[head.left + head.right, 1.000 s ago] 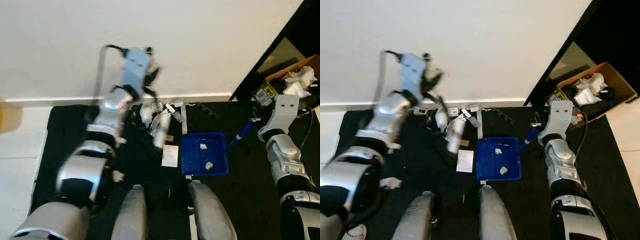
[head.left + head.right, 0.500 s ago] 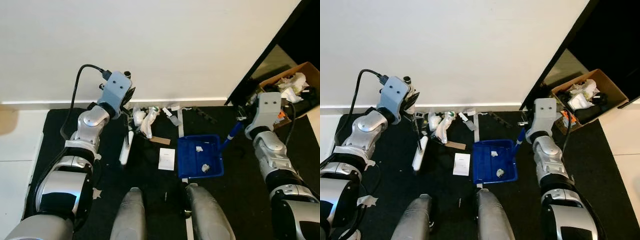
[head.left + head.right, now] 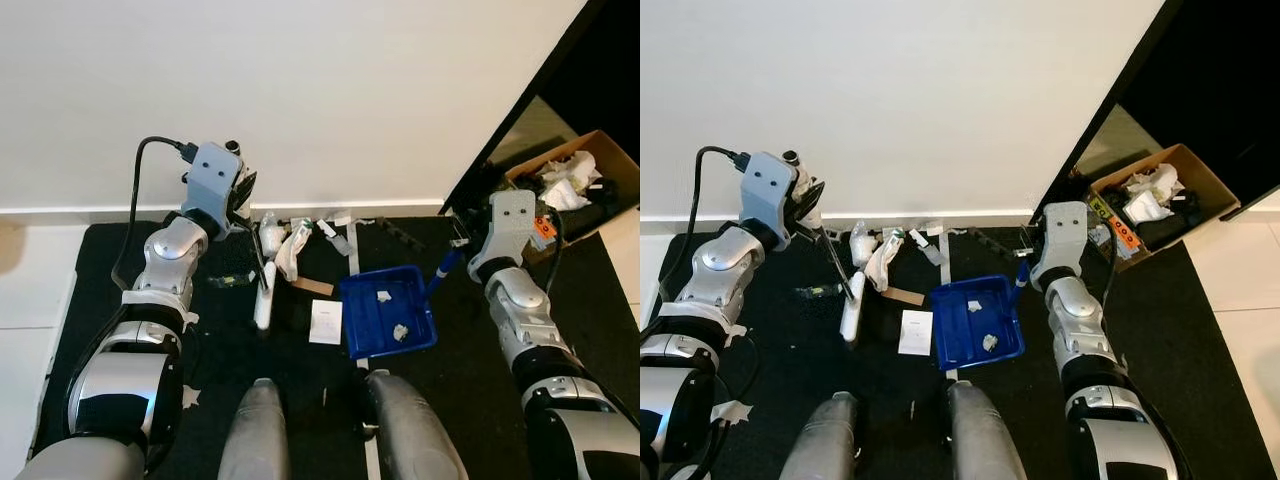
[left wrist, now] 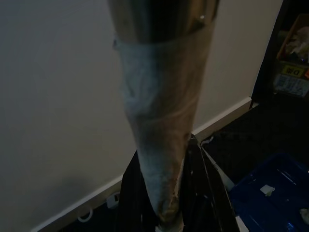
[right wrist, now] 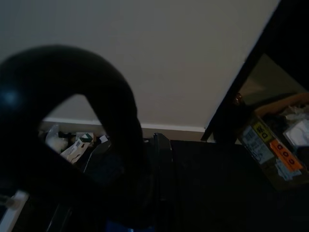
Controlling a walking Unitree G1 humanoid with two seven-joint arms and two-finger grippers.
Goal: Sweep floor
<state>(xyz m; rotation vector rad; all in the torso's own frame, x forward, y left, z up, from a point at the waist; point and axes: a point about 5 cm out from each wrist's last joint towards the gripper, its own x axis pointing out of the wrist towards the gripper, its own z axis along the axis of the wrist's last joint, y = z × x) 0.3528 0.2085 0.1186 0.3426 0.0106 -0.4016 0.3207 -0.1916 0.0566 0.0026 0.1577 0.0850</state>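
Left gripper (image 3: pixel 243 195) up at 10 o'clock near the baseboard, fingers pinched round the thin handle of the white brush (image 3: pixel 264 300); in the left wrist view the handle runs straight down between the fingers; brush head rests on the black mat (image 3: pixel 120 300), bristle end toward 6 o'clock, just left of the paper scraps.

Right gripper (image 3: pixel 462 240) at 2 o'clock, closed on the blue handle of the blue dustpan (image 3: pixel 388 312); pan sits flat at centre, tilted slightly, mouth facing 9 o'clock toward the brush; two small white crumpled bits already inside it.

Litter still out: white wrappers (image 3: pixel 290 248) bunched at 12 o'clock against the wall; a brown cardboard strip (image 3: pixel 312 286) below them; a white paper slip (image 3: pixel 325 322) lying between brush head and pan edge, close to the pan; a cardboard box (image 3: pixel 580 185) of rubbish at far 2 o'clock, well apart.

Step in hand, as I judge it: mid-sweep, brush set down behind the debris, some of the job done, most scraps uncollected.

Next move likely calls for a low drag of the brush toward 3 o'clock, carrying slip and strip over the pan lip; pan must hold steady and stay flat against the mat; flat paper may slide under the lip.
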